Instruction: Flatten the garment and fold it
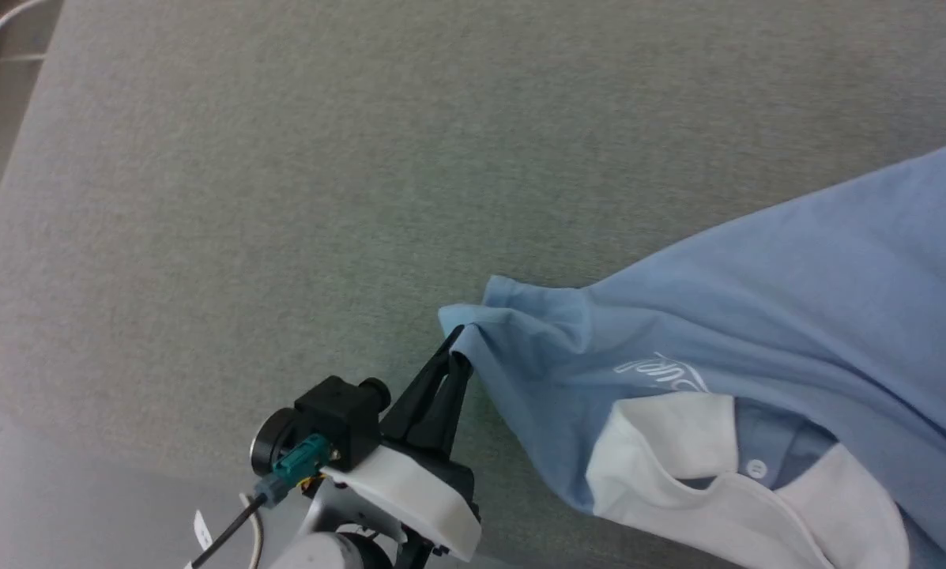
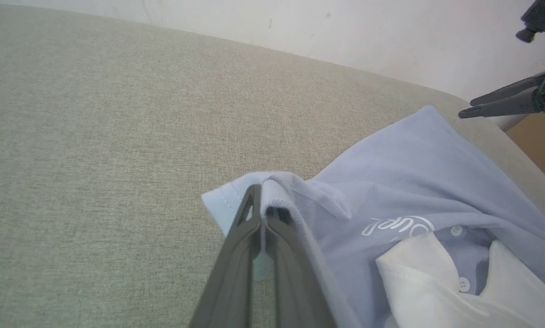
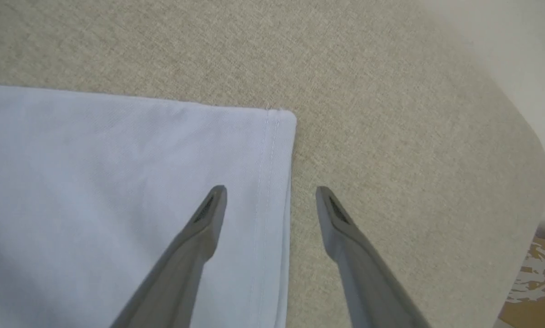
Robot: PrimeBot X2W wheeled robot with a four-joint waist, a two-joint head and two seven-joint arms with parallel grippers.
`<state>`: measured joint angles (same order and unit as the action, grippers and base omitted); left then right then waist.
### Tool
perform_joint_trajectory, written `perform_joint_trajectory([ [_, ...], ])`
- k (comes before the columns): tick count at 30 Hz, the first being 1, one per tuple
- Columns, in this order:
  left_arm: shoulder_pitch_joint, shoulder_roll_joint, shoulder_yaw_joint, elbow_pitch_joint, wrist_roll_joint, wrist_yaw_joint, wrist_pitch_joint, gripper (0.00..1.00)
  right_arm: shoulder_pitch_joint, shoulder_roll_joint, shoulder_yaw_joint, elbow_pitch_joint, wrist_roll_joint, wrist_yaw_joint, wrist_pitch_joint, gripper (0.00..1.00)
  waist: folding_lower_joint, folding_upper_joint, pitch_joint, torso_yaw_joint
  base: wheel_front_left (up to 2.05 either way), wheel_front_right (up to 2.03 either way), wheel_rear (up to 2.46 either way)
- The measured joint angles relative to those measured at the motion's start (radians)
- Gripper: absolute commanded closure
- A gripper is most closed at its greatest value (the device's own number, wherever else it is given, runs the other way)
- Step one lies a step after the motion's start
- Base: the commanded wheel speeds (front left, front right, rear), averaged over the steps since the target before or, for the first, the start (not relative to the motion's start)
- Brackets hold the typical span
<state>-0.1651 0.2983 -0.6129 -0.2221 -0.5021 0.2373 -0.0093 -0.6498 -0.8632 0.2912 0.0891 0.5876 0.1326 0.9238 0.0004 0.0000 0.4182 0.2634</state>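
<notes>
The garment (image 1: 797, 316) lay across the right side of the upholstered surface (image 1: 283, 197), its hem corner near that surface's rounded corner. The left gripper (image 1: 458, 341) was clamped on the bunched sleeve edge. The right gripper (image 3: 271, 200) hung spread wide, straddling the hem.

Garment (image 1: 797, 300) light blue, collar (image 1: 678, 442) white; surface (image 1: 283, 197) grey-beige weave.
</notes>
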Motion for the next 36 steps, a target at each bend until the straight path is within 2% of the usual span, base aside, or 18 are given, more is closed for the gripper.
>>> perform_joint_trajectory([
  [6,-0.007,-0.016,-0.016,0.007,0.003,-0.008,-0.010,1.00,-0.090,-0.017,0.098,0.141,-0.029,0.000,-0.027,0.00,-0.0001,0.0000,0.054,0.072,0.00,0.00,0.00],
  [11,-0.009,-0.023,-0.032,0.015,0.003,-0.009,-0.010,1.00,-0.133,-0.054,0.172,0.194,-0.013,-0.001,-0.045,0.00,-0.0006,0.0000,0.083,0.115,0.00,0.00,0.00],
  [12,-0.009,-0.022,-0.032,0.016,0.003,-0.009,-0.010,1.00,-0.139,-0.062,0.185,0.198,-0.006,-0.001,-0.047,0.27,-0.0006,0.0000,0.086,0.120,0.00,0.00,0.00],
  [13,-0.009,-0.022,-0.032,0.017,0.003,-0.009,-0.010,1.00,-0.145,-0.070,0.203,0.199,0.001,-0.001,-0.051,1.00,-0.0008,0.0000,0.089,0.124,0.00,0.00,0.00],
  [19,-0.009,-0.010,-0.020,0.025,0.003,-0.009,-0.010,1.00,-0.169,-0.057,0.262,0.237,0.046,-0.001,-0.095,1.00,-0.0005,0.0000,0.077,0.115,0.00,0.00,0.00],
  [29,-0.012,0.041,0.016,0.035,0.001,-0.008,-0.005,1.00,-0.186,0.022,0.331,0.346,0.056,-0.001,-0.247,1.00,-0.0001,0.0000,-0.013,0.043,0.00,0.00,0.00],
  [36,-0.009,0.089,0.050,0.022,-0.002,0.000,0.005,1.00,-0.193,0.031,0.307,0.337,0.095,-0.001,-0.392,1.00,-0.0002,0.0000,-0.102,-0.019,0.00,0.00,0.00],
])
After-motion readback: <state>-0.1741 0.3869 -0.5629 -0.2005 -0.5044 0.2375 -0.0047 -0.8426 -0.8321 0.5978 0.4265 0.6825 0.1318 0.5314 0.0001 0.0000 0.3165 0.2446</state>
